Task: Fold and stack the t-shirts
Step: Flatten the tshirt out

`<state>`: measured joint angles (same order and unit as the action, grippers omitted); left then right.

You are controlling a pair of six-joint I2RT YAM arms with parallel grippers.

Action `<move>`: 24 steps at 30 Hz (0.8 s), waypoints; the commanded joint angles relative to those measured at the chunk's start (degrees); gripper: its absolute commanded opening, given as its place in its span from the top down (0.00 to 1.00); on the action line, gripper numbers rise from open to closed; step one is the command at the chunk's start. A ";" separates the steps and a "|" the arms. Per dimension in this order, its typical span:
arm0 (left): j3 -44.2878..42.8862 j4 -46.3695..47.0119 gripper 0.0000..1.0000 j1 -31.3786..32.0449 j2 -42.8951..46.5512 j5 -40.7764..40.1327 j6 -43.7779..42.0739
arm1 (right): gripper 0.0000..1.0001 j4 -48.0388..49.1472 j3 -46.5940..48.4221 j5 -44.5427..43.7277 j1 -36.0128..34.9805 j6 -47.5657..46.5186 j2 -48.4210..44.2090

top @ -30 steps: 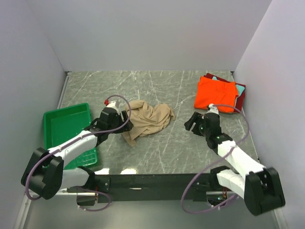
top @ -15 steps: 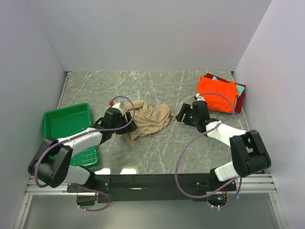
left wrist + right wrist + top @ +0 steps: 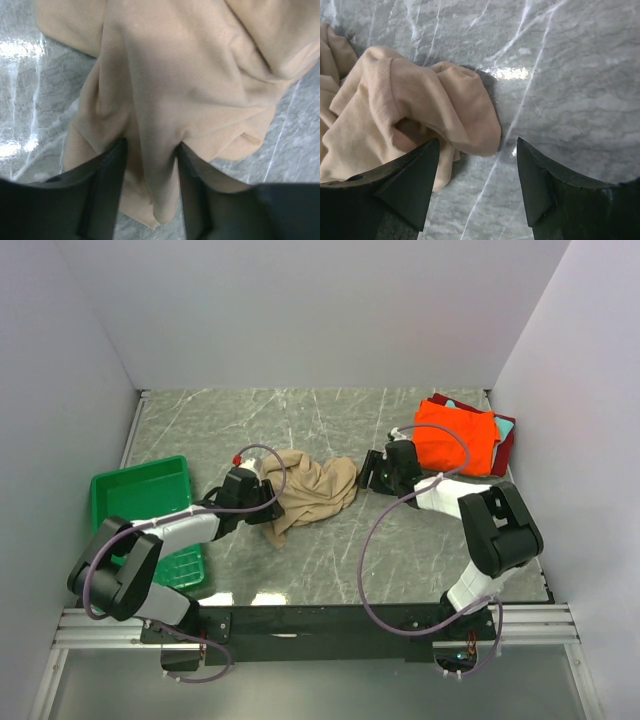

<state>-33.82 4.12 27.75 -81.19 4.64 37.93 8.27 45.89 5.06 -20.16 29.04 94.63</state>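
One tan t-shirt (image 3: 315, 488), left gripper (image 3: 151, 150) closing on it (right gripper (image 3: 477, 145) spread, empty).

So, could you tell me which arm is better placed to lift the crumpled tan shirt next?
Left, probably: the left tool has a fold of the tan shirt between its jaws, while the right tool is open with the shirt's edge near its tips.
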 commanded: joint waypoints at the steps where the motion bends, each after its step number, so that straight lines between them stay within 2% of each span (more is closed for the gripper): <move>1: -1.07 2.47 0.53 0.29 -0.81 -0.51 -1.02 | 0.31 1.31 3.50 -0.14 -0.58 -1.00 2.04; 4: -1.07 2.56 0.60 0.29 -1.08 -0.60 -1.11 | 0.34 1.04 4.38 -0.05 -0.75 -1.26 3.28; 8: -1.59 2.30 0.79 0.29 -1.25 -0.78 -1.19 | 0.55 0.61 5.88 0.48 -0.75 -2.14 4.25; 9: -1.77 2.12 0.82 0.29 -1.25 -0.78 -1.28 | 0.68 0.34 5.88 0.30 -0.67 -2.32 3.99; 11: -2.47 1.16 0.95 0.29 -1.08 -1.13 -1.63 | 0.84 0.17 5.79 -0.05 -0.75 -2.67 2.76; 12: -2.91 0.72 0.99 0.29 -0.90 -1.48 -1.81 | 0.95 0.08 5.62 -0.14 -0.67 -2.76 2.14; 13: -3.18 0.28 0.99 0.29 -0.47 -1.65 -1.98 | 1.00 -0.53 5.53 -0.23 -0.75 -2.93 1.44; 19: -7.48 -7.54 0.99 0.29 4.79 -6.47 -3.83 | 1.00 -5.01 4.13 -3.03 -0.75 -4.69 -7.69; 24: -11.61 -13.87 1.00 0.20 12.17 -12.46 -5.32 | 1.00 -10.89 2.28 -7.60 -0.75 -5.66 -21.13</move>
<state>-41.15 -6.09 27.86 -74.65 -2.57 34.79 0.71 48.69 1.85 -20.49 24.99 81.49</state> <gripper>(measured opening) 0.023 0.013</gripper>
